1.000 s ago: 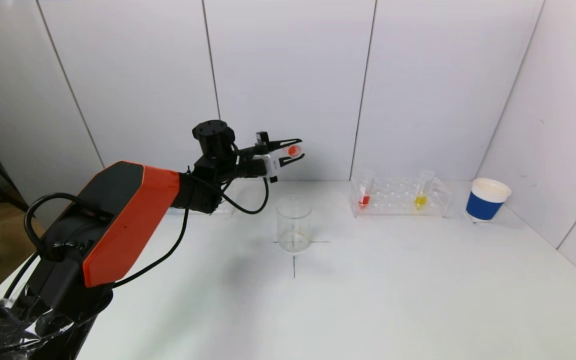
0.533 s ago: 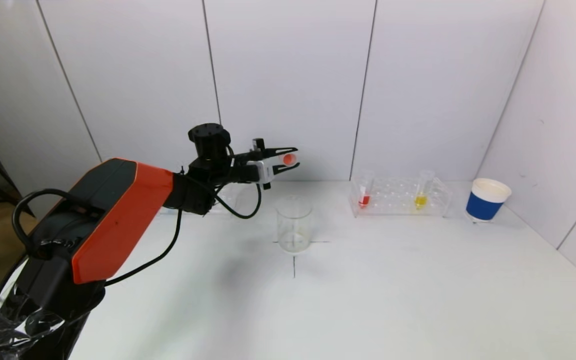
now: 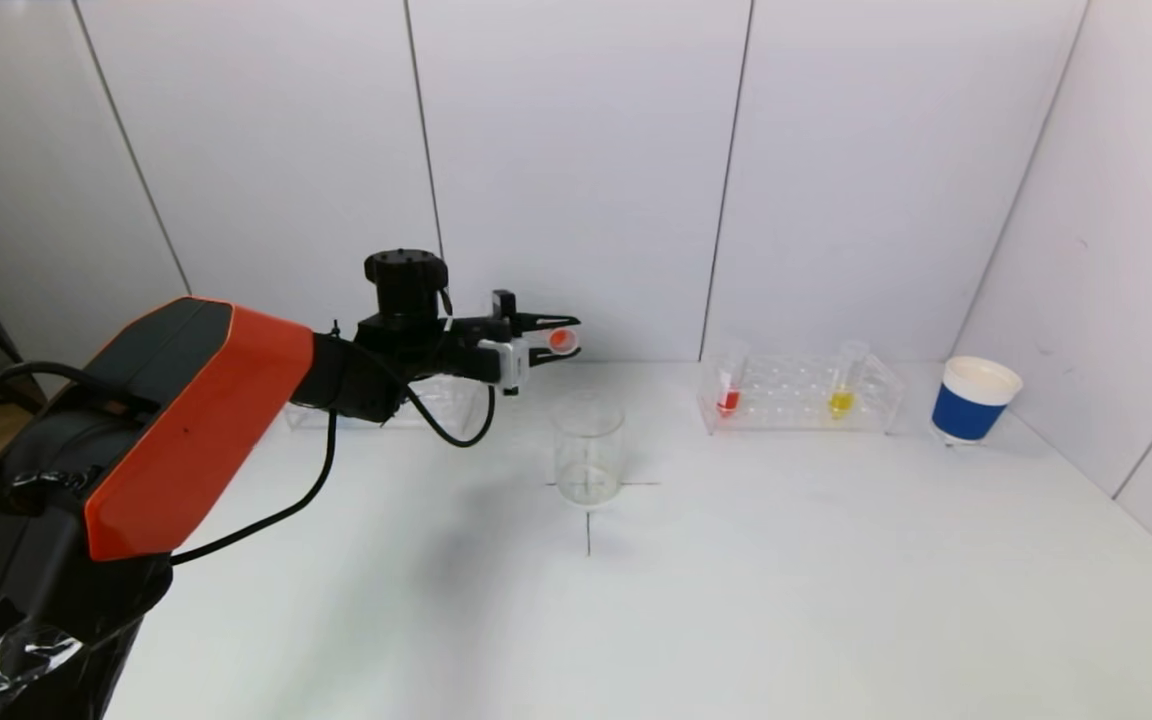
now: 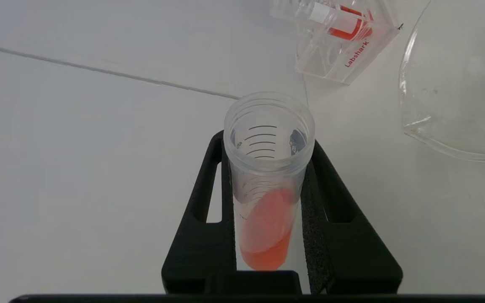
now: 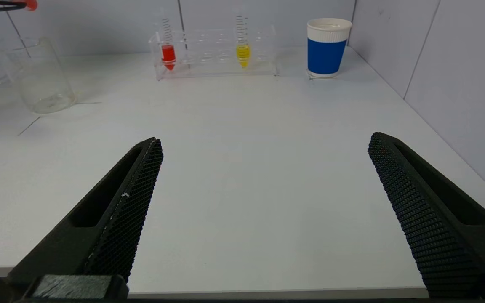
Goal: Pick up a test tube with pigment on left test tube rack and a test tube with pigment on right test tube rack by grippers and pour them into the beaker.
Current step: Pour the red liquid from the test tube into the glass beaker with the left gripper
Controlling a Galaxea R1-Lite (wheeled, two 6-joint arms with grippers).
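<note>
- The right claw (image 5: 263,210) hangs in the air well above the white table (image 3: 786,580), its two fingers spread wide with nothing between them.
- The glass beaker (image 3: 588,447) stands upright on a cross mark near the table's middle, with only a faint trace at its bottom.
- The left claw (image 3: 554,340) hangs in the air above and just behind the beaker, a little to its left, pinching a test tube (image 4: 267,176) between its fingers.
- That tube lies tipped over, its open mouth clear of the fingers and orange-red pigment pooled toward its closed end.
- A clear rack (image 3: 376,410) shows partly behind the left arm.
- Farther back on the right, the right test tube rack (image 3: 801,395) holds a red-filled tube (image 3: 729,390) at its left end and a yellow-filled tube (image 3: 844,388) toward its right.
- A blue paper cup (image 3: 974,400) stands just right of that rack, near the side wall.
</note>
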